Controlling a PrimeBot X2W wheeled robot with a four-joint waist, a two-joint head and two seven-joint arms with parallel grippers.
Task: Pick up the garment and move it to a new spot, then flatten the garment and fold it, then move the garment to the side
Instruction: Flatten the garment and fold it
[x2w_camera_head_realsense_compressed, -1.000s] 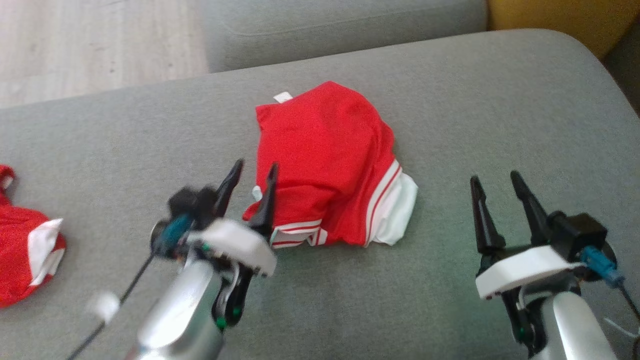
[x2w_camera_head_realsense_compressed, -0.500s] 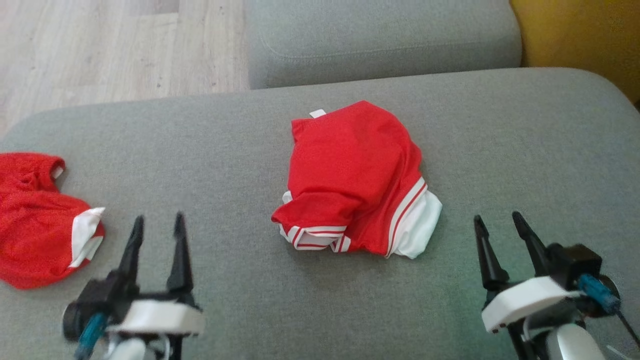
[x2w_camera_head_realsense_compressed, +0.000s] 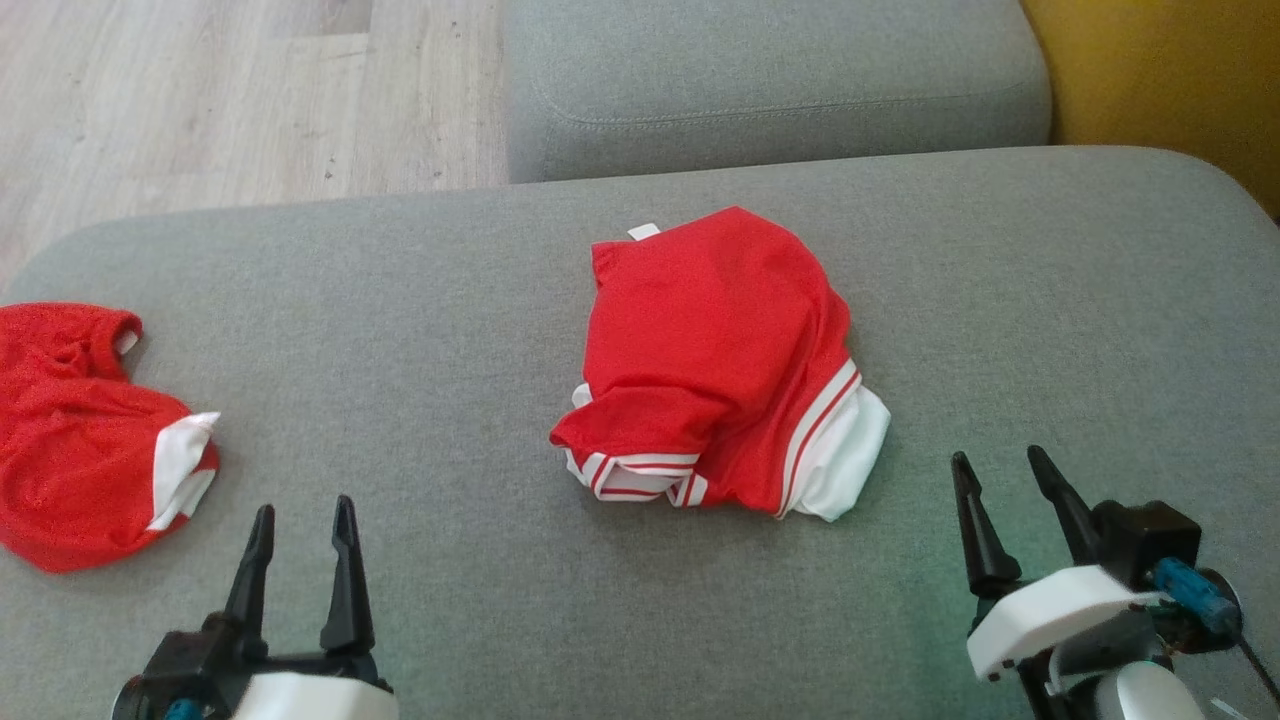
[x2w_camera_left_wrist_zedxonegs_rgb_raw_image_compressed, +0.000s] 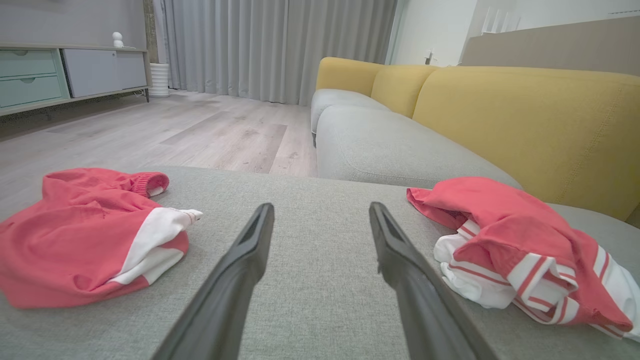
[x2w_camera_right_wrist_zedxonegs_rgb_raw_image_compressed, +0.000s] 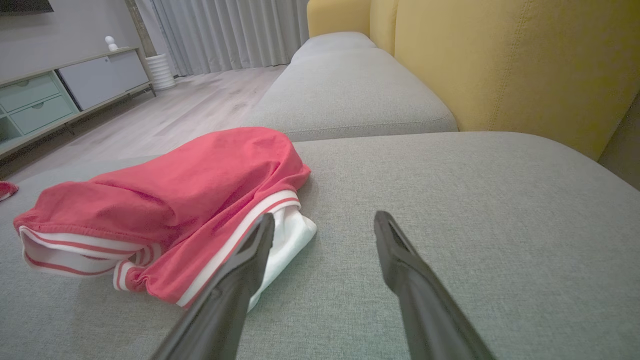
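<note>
The garment (x2w_camera_head_realsense_compressed: 715, 350) is a red piece with white striped trim, lying in a folded bundle in the middle of the grey seat cushion (x2w_camera_head_realsense_compressed: 400, 290). It appears at the right in the left wrist view (x2w_camera_left_wrist_zedxonegs_rgb_raw_image_compressed: 515, 235) and at the left in the right wrist view (x2w_camera_right_wrist_zedxonegs_rgb_raw_image_compressed: 190, 195). My left gripper (x2w_camera_head_realsense_compressed: 303, 508) stands open at the lower left, well clear of the garment, with nothing between its fingers (x2w_camera_left_wrist_zedxonegs_rgb_raw_image_compressed: 321, 207). At the lower right my right gripper (x2w_camera_head_realsense_compressed: 998, 456) is open too, just off the garment's white corner (x2w_camera_right_wrist_zedxonegs_rgb_raw_image_compressed: 325, 216).
A second red and white garment (x2w_camera_head_realsense_compressed: 85, 440) lies crumpled at the cushion's left end (x2w_camera_left_wrist_zedxonegs_rgb_raw_image_compressed: 85, 240). Beyond are another grey cushion (x2w_camera_head_realsense_compressed: 770, 90), a yellow backrest (x2w_camera_head_realsense_compressed: 1160, 70) and wooden floor (x2w_camera_head_realsense_compressed: 200, 100). The cushion's rounded edge drops off at the far left.
My left gripper has drawn back from the garment's near-left edge to the lower left, still open. The head camera has shifted. The garment and the right gripper have stayed put.
</note>
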